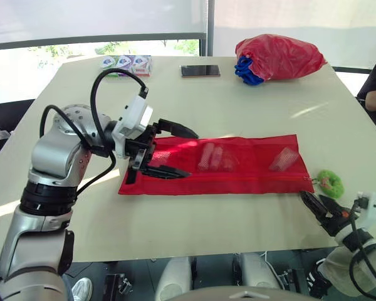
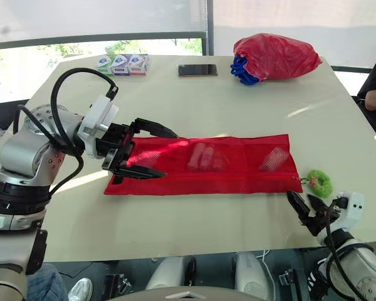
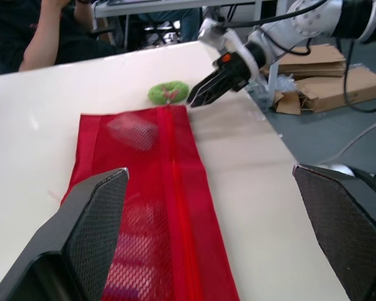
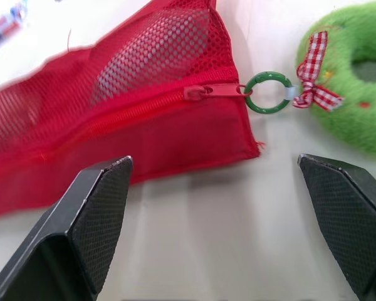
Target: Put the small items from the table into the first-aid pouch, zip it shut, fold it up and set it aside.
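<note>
We see the red pouch [image 1: 244,168] lying flat on the bench [image 1: 238,100], with small items [image 1: 213,157] inside. The left pincer [image 1: 193,153] hangs released over its left end. The right pincer [image 1: 310,198], also released, is just beside its right corner.

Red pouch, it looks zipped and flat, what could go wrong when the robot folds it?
The small items inside the red pouch may shift toward the fold and keep it from lying flat. The green charm ringed to the zipper pull sits beside the open right tool near the table edge; it could snag or drag. The open left tool might pinch just the top mesh layer.
</note>
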`<state>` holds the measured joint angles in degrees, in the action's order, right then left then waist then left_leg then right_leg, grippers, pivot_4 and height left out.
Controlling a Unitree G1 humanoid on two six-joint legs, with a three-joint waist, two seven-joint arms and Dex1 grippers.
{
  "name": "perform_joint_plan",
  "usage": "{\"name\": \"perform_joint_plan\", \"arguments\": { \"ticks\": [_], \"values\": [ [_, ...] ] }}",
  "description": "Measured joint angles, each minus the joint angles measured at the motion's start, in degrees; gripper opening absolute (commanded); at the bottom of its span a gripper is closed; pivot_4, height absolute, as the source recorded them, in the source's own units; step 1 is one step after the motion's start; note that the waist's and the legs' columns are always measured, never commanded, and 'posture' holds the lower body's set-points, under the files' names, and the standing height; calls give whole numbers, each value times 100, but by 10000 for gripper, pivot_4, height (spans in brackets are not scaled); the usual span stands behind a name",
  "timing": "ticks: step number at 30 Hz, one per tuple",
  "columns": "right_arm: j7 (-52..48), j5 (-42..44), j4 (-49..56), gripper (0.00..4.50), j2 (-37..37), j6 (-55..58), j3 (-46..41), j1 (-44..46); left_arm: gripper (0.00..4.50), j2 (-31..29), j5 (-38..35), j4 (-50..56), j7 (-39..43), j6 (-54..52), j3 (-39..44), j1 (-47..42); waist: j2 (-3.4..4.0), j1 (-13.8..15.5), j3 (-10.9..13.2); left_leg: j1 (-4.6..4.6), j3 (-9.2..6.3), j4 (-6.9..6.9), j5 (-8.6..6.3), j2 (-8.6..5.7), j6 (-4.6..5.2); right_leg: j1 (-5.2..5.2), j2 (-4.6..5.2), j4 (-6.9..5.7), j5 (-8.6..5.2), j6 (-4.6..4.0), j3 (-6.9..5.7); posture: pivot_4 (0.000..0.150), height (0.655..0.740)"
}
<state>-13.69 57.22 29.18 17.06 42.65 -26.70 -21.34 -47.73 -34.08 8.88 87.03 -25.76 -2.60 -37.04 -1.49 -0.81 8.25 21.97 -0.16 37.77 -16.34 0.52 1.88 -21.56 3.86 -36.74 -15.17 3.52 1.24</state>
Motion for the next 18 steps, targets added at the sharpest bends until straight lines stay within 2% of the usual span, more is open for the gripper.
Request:
{"name": "perform_joint_plan", "arguments": {
  "ticks": [8,14,18],
  "values": [
    [1752,1334,72,45000,-574,419,173,691,44738,91,-114,77,-3,-112,-1,-3,-1,-7,0,0,0,1,0,3,0,-2,-6,0,0,0,3,1500,7400],
    [1964,1571,-204,45000,-1131,-70,262,963,44738,129,-172,184,-69,-192,-18,-101,0,-8,0,0,1,1,0,2,0,-2,-8,0,0,0,4,1500,7400],
    [1796,1570,-301,45000,-1186,-308,350,970,44738,138,-207,190,-119,-265,-23,-121,5,-9,4,1,2,1,0,2,0,-3,-8,0,0,0,6,1500,7400]
  ]
}}
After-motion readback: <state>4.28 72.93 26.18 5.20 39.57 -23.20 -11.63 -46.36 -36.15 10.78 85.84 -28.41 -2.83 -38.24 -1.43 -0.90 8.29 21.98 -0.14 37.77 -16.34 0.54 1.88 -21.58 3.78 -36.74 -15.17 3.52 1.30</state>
